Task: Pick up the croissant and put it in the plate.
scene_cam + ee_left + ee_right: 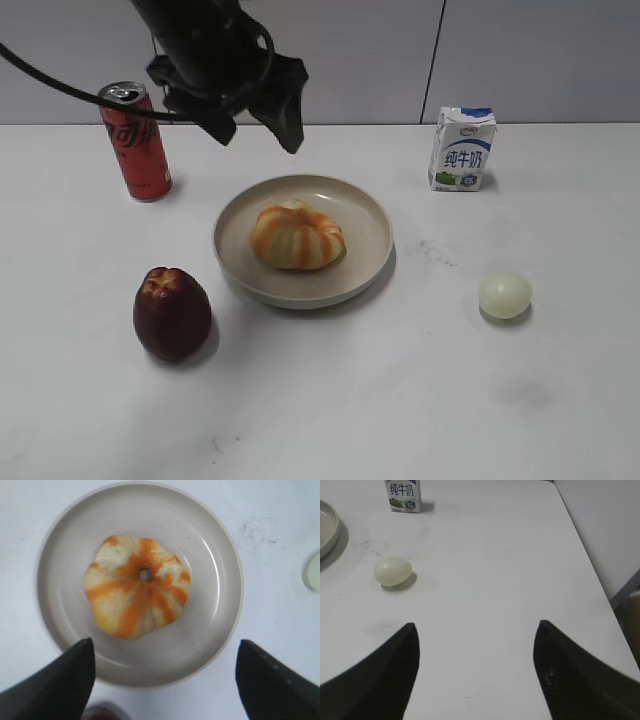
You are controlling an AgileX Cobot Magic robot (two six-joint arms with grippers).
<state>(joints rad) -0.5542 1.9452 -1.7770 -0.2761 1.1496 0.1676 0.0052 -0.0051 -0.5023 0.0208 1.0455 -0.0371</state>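
Observation:
The croissant (297, 236), domed with orange and cream stripes, lies in the middle of the round beige plate (370, 215). In the left wrist view the croissant (136, 594) sits inside the plate (220, 575). My left gripper (258, 130) hangs above the plate's far edge, open and empty; its fingertips (165, 652) frame the plate's near rim. My right gripper (476, 630) is open and empty over bare table, and it does not show in the exterior view.
A red soda can (135, 141) stands at the back left, a milk carton (461, 149) at the back right. A dark red fruit (171, 312) sits front left of the plate. A pale yellowish ball (505, 295) lies to the right. The table's right edge (600, 580) shows.

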